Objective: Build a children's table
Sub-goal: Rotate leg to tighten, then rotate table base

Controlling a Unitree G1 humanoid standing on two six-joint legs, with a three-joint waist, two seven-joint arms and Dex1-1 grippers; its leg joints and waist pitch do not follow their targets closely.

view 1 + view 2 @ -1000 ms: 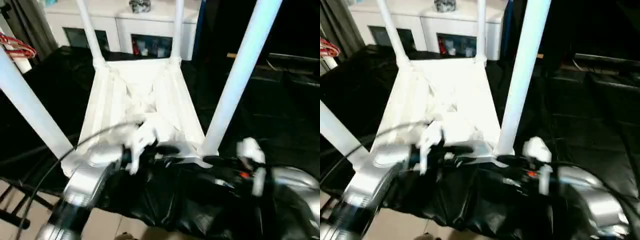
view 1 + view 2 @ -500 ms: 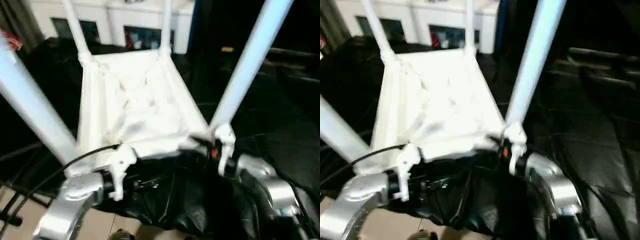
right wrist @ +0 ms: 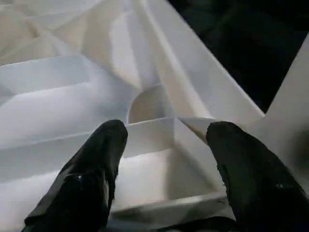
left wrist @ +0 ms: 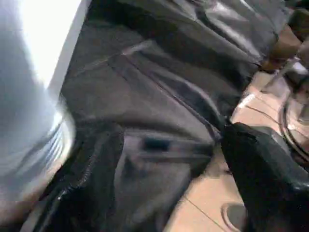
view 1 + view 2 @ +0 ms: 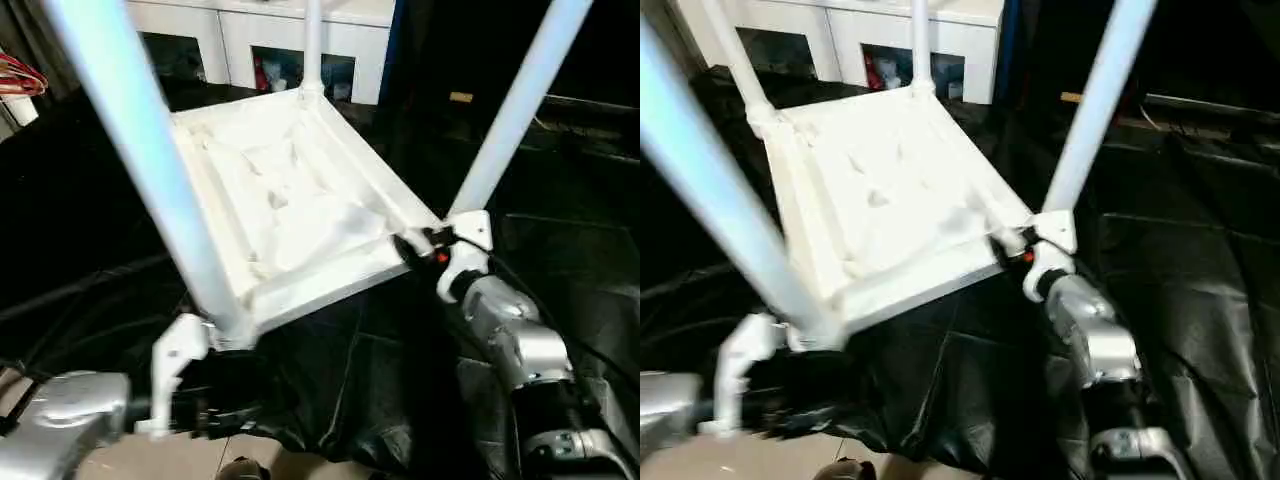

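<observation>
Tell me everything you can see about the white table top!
The table top is white plastic, lying upside down on black sheeting, ribs facing up. White tube legs rise from its corner sockets. The right gripper sits at its near right corner, black fingers spread over the ribbed edge.

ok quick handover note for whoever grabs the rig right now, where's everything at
Left end effector: fingers apart, beside the near left leg, over the black sheet; nothing seen between them.
Right end effector: open, fingers spread over the ribbed corner of the table top by the near right leg.
Table: upside down on the black sheet, at least three legs standing in corner sockets, including the far leg.
Done: those legs appear seated.
Left: probably check the fourth corner, press the legs home, then turn the table upright.
</observation>
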